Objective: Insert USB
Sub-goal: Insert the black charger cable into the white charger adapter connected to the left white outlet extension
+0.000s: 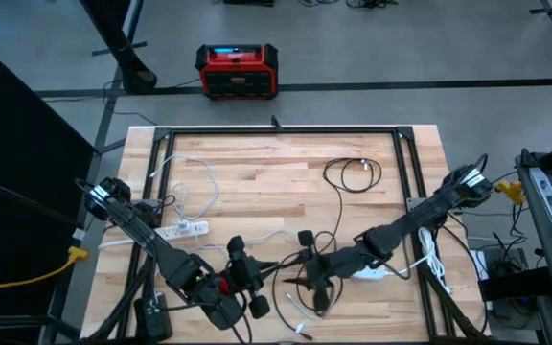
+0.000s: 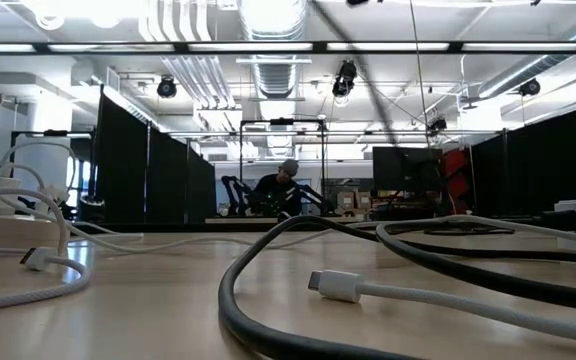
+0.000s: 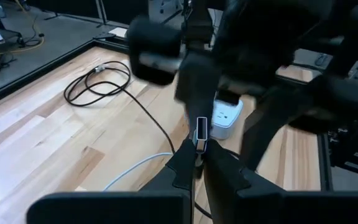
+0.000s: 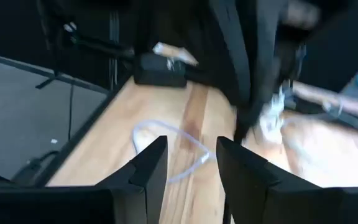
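A wooden butcher-block table [image 1: 257, 168] is carrying the clutter. A coiled black cable [image 1: 353, 175] is lying toward its far right. Well to the left of that coil, a white power strip [image 1: 182, 230] is resting among looping white cords [image 1: 185, 182]. Nearer than the coil, a small white charger block [image 3: 225, 116] is sitting.

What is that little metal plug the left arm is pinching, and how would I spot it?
Find the wooden table, then the left gripper near its front edge. Its shut jaws pinch a USB plug, upright. Unlike the coiled black cable lying farther back, it is lifted off the wood, facing away from the white charger block.
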Robot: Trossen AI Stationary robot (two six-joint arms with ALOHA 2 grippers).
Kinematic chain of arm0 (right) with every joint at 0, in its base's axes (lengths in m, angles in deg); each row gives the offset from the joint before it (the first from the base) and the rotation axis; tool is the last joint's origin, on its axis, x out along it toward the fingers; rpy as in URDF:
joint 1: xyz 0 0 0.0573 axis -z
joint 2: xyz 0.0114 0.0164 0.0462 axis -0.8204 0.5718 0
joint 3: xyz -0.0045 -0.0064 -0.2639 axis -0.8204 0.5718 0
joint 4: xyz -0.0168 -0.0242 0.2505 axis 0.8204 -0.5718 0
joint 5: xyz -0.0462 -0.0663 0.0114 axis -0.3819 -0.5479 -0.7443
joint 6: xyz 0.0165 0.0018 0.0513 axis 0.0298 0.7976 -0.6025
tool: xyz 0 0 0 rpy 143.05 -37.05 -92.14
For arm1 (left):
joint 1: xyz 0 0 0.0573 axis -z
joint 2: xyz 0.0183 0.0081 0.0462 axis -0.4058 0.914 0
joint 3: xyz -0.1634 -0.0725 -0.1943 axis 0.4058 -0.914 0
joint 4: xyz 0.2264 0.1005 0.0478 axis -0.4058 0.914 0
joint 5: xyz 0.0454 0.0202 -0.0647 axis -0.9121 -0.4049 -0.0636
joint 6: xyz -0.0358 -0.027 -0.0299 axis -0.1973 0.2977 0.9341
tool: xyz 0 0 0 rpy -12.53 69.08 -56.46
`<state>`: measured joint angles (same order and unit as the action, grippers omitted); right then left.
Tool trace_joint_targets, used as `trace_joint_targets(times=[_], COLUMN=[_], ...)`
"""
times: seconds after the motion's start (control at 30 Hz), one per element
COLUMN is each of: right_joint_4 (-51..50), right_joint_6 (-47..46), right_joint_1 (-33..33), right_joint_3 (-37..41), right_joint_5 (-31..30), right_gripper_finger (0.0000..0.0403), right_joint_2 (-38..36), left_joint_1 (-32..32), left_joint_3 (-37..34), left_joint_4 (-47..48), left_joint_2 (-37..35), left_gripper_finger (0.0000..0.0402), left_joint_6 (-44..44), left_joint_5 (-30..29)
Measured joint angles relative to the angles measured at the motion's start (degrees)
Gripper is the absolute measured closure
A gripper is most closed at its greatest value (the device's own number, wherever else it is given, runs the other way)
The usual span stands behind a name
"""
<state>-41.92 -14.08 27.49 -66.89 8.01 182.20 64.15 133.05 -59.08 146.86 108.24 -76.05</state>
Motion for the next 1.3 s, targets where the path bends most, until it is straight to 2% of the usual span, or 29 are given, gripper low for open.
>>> trace_joint_targets(times=[0.2,0.37,0.43,0.57,0.67,0.87,1.03,1.17,1.3], right_joint_4=[1.0,1.1,0.6,-1.6,-4.9,-5.5,-4.9,-3.6,-3.5], right_joint_6=[-0.3,0.5,0.4,-0.7,-1.1,-1.7,-2.3,-3.2,-2.0], right_joint_1=[0.2,0.2,0.0,-0.7,-1.0,-0.4,0.9,1.2,0.9], right_joint_3=[0.0,-0.1,-0.1,-0.1,-0.1,-0.1,-0.1,-0.1,-0.1], right_joint_5=[0.0,-0.4,-0.2,6.1,7.1,0.8,0.0,-0.1,-0.1], right_gripper_finger=[0.031,0.0384,0.0396,0.0368,0.0338,0.027,0.0234,0.0242,0.0311], right_joint_2=[0.3,-0.3,-0.6,-1.7,-3.2,-3.9,-1.7,-0.6,-0.6], left_joint_1=[0.1,0.1,0.2,0.2,0.2,0.2,0.2,0.2,0.2], left_joint_3=[0.0,0.0,0.0,0.0,0.0,0.0,0.0,0.0,0.0], left_joint_4=[-0.2,-0.2,0.0,0.1,0.1,0.2,0.1,0.1,0.2], left_joint_2=[0.0,0.0,0.0,0.0,0.0,0.0,0.0,0.0,0.1], left_gripper_finger=[0.0396,0.0396,0.0396,0.0396,0.0396,0.0396,0.0396,0.0396,0.0396], left_joint_6=[-0.1,-0.1,0.0,0.0,0.0,0.0,0.0,0.0,0.0], left_joint_5=[0.1,0.5,0.5,0.5,0.5,0.5,0.5,0.9,0.9])
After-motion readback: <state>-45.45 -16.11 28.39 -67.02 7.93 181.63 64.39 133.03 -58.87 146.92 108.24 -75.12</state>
